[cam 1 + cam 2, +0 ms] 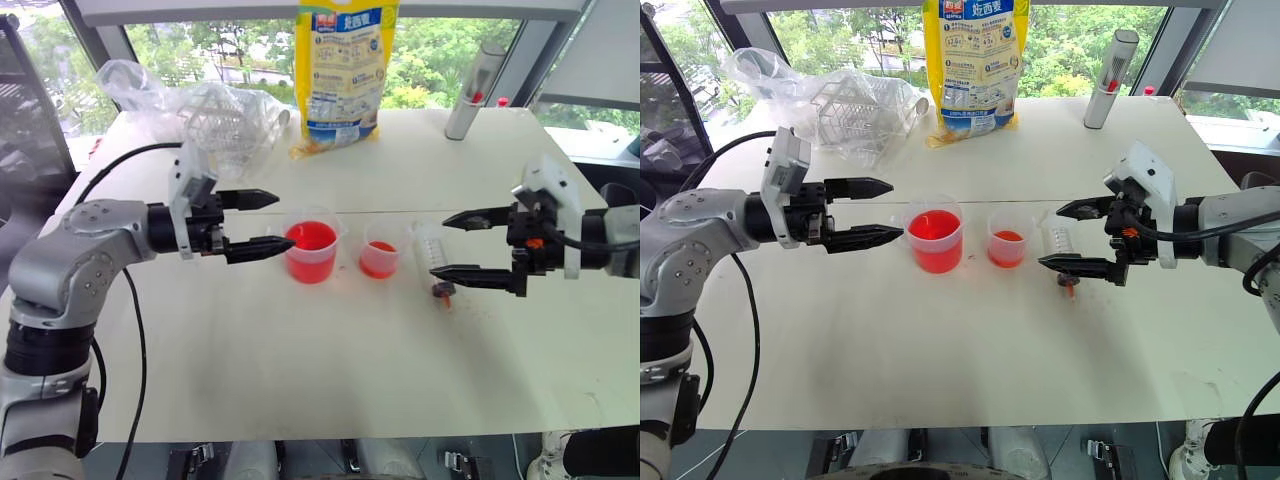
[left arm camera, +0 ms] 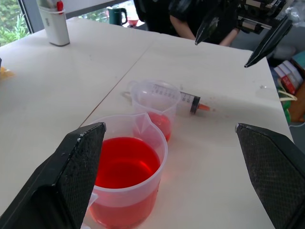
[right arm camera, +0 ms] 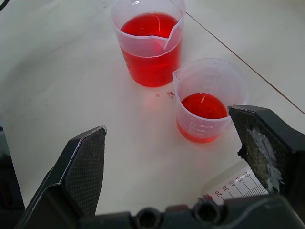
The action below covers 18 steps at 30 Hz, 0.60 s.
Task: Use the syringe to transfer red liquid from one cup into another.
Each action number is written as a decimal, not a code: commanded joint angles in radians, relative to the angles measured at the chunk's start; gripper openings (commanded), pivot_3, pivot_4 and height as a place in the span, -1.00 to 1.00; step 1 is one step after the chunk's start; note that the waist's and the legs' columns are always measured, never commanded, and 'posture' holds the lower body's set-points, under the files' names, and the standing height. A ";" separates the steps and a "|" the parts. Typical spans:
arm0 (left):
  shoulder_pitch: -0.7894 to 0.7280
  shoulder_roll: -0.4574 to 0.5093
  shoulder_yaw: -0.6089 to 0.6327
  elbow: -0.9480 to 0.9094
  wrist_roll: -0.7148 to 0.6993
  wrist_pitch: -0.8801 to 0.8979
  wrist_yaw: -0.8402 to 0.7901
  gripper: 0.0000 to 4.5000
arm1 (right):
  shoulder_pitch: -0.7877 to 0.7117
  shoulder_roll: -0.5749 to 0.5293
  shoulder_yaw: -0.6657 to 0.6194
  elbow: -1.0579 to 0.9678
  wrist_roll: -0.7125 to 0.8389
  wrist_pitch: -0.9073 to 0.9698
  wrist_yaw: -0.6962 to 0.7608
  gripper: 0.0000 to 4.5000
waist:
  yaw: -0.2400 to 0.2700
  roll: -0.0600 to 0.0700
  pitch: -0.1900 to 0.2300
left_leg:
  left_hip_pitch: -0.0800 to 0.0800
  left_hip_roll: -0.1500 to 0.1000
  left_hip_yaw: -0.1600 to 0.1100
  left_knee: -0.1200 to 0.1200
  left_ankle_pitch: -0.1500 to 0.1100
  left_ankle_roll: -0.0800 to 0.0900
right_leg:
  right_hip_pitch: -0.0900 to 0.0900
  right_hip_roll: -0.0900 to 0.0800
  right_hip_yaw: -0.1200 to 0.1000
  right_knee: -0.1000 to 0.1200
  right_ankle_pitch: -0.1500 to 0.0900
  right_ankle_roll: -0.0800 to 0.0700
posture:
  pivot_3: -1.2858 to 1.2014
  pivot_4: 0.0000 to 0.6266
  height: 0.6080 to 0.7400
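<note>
White desk [image 1: 300, 370] under a bright window carries everything, and both arms hang above it with nothing in hand.

The beaker [image 1: 312, 250] stands near the middle, more than half full of red liquid [image 1: 310, 237]. Just beside it, toward the robot's right, stands the cup [image 1: 381, 248] with a shallow red pool at its bottom, so some liquid already sits in the receiving vessel. The syringe [image 1: 436, 257] lies flat on the desk just right of the cup, its orange tip pointing toward the robot; whether any liquid is inside its barrel I cannot tell.

The left gripper [image 1: 262, 223] hovers level just left of the beaker, fingers spread wide and empty. The right gripper [image 1: 458, 245] hovers over the syringe, fingers equally wide, one above and one below in the head view, not closed on it.

Judging by this, another transfer would start with picking the syringe up, then draw, carry and discharge.

Farther back sit a crumpled clear bag [image 1: 215, 115], a yellow packet [image 1: 345, 70] and a grey cylinder [image 1: 473, 92], all well clear. A few red specks mark the desk near the cup. The cup stands close to the syringe and could be knocked during the grasp.
</note>
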 commanded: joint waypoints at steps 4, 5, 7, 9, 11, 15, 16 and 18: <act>-0.042 -0.009 0.024 -0.010 -0.031 -0.007 0.006 1.00 | 0.012 -0.017 -0.049 -0.028 -0.001 -0.025 -0.008 0.99 | 0.001 0.000 0.000 | 0.000 0.000 0.000 0.000 0.000 0.000 | 0.000 0.000 0.000 0.000 0.000 0.000 | 0.03 -0.52 1.00; -0.045 -0.010 0.022 -0.008 -0.029 -0.009 0.006 1.00 | 0.012 -0.016 -0.048 -0.027 -0.002 -0.025 -0.011 0.99 | 0.001 0.000 0.000 | 0.000 0.000 0.000 0.000 0.000 0.000 | 0.000 0.000 0.000 0.000 0.000 0.000 | 0.03 -0.52 1.00; -0.047 -0.011 0.015 -0.002 -0.020 -0.019 0.002 1.00 | 0.015 -0.014 -0.048 -0.029 0.000 -0.020 -0.020 0.99 | 0.000 0.000 0.000 | 0.000 0.000 0.000 0.000 0.000 0.000 | 0.000 0.000 0.000 0.000 0.000 0.000 | 0.03 -0.52 1.00; -0.047 -0.010 0.012 0.001 -0.016 -0.023 0.001 1.00 | 0.023 -0.016 -0.052 -0.034 0.000 -0.021 -0.023 0.99 | 0.000 0.000 0.000 | 0.000 0.000 0.000 0.000 0.000 0.000 | 0.000 0.000 0.000 0.000 0.000 0.000 | 0.03 -0.52 1.00; -0.048 -0.011 0.011 0.003 -0.015 -0.026 -0.001 1.00 | 0.032 -0.015 -0.055 -0.037 -0.002 -0.024 -0.030 0.99 | 0.000 0.000 0.000 | 0.000 0.000 0.000 0.000 0.000 0.000 | 0.000 0.000 0.000 0.000 0.000 0.000 | 0.03 -0.52 1.00; -0.052 -0.015 0.000 0.016 -0.002 -0.044 -0.010 1.00 | 0.043 -0.016 -0.063 -0.049 0.003 -0.011 -0.046 0.99 | 0.000 0.000 0.000 | 0.000 0.000 0.000 0.000 0.000 0.000 | 0.000 0.000 0.000 0.000 0.000 0.000 | 0.03 -0.52 1.00; -0.056 -0.017 -0.003 0.022 0.001 -0.049 -0.012 1.00 | 0.044 -0.020 -0.064 -0.051 0.008 0.005 -0.055 0.99 | 0.001 0.000 0.000 | 0.000 0.000 0.000 0.000 0.000 0.000 | 0.000 0.000 0.000 0.000 0.000 0.000 | 0.03 -0.52 1.00; -0.063 -0.021 -0.009 0.031 0.007 -0.056 -0.017 1.00 | 0.034 -0.021 -0.063 -0.048 0.023 0.047 -0.076 0.99 | 0.001 0.000 0.000 | 0.000 0.000 0.000 0.000 0.000 0.000 | 0.000 0.000 0.000 0.000 0.000 0.000 | 0.03 -0.52 1.00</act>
